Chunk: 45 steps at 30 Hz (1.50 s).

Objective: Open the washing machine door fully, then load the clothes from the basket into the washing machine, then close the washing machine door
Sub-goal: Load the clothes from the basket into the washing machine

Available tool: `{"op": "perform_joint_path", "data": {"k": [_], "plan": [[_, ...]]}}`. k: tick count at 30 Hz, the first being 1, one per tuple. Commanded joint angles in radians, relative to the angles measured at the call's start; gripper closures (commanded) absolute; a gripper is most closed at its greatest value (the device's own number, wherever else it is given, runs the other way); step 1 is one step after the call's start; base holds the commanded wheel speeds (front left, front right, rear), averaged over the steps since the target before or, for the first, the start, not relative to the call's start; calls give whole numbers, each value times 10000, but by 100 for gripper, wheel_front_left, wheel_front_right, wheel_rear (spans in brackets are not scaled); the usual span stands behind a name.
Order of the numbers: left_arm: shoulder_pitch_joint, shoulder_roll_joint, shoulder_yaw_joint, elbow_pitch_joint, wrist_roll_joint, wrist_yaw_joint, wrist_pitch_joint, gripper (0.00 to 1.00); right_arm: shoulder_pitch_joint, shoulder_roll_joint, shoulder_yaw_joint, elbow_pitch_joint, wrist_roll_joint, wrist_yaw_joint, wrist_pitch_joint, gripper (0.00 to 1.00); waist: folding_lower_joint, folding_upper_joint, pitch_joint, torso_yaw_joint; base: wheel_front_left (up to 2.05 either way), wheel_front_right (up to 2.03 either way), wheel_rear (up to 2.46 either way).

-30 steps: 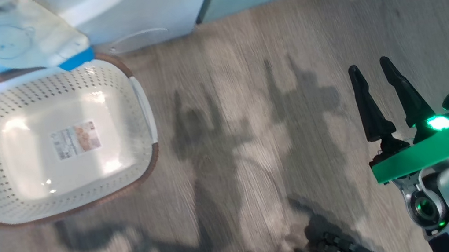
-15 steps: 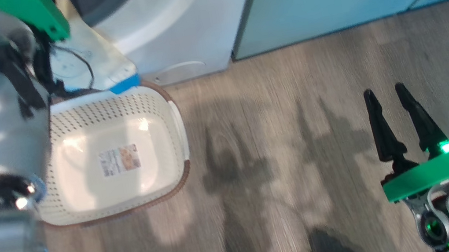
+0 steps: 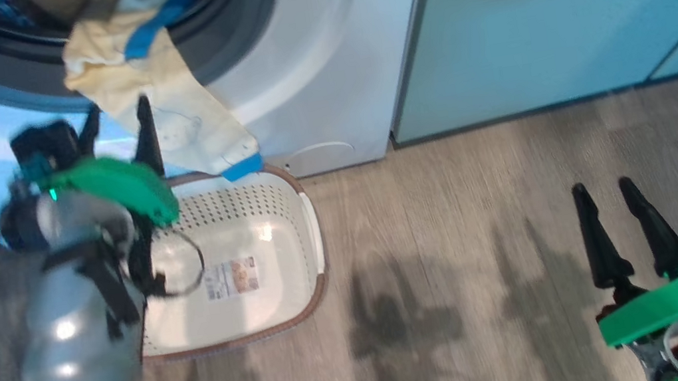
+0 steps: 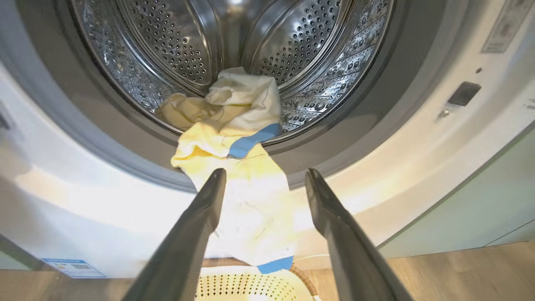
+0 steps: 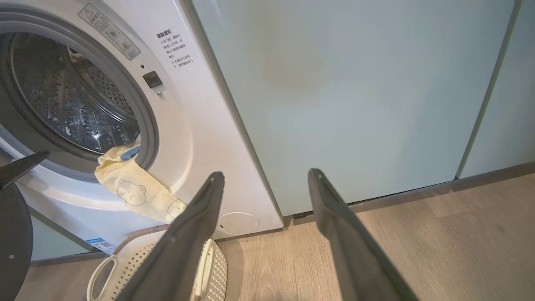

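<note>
The washing machine (image 3: 321,72) stands open, its steel drum (image 4: 175,50) showing. The clothes (image 4: 234,100) lie at the drum's lip, and one pale yellow piece (image 3: 188,125) hangs out over the grey seal, its blue end near the basket (image 3: 311,221). The basket's inside is bare apart from a label. My left gripper (image 3: 118,126) is open just before the hanging piece (image 4: 250,209), which shows behind the gap between its fingers. My right gripper (image 3: 602,187) is open over the floor, far right. The washing machine door's black rim (image 5: 14,238) shows at the left edge.
Pale teal cabinet doors (image 3: 555,17) run to the right of the washer, also facing my right gripper (image 5: 265,173) as teal cabinet doors (image 5: 355,104). Wooden floor (image 3: 483,209) lies between basket and right arm. The basket's white handle (image 5: 100,271) sits below the hanging cloth (image 5: 133,188).
The head camera has swung up, bringing the washer's opening into view. My left gripper has drawn back from the opening, open, with the cloth left hanging. The right arm holds its pose.
</note>
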Motion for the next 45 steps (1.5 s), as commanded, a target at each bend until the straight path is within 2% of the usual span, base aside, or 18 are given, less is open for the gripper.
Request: {"op": "perform_joint_path", "data": {"k": [1,12,21,34,45], "plan": [[-59,280,336,-454,-46,-6,-90,0,18,-150,95,-301,-56,44,-96,0,1,-1,-209,153,0,0,0],[3326,-175,987,-2992,59,5,-91,0,651,-323,-164,-405,-95,44,-96,0,1,-1,-1095,548,0,0,0],[4864,-517,1365,-4266,192,50,-91,0,892,-376,-260,-461,-69,44,-96,0,1,-1,-1414,724,0,0,0],[5178,-638,1504,-4435,266,46,-91,0,839,-367,-151,-481,-56,44,-96,0,1,-1,-1277,627,0,0,0],[4426,-414,942,-3331,-289,0,361,0,551,-276,-32,-557,-33,44,-96,0,1,-1,-574,379,0,0,0]]}}
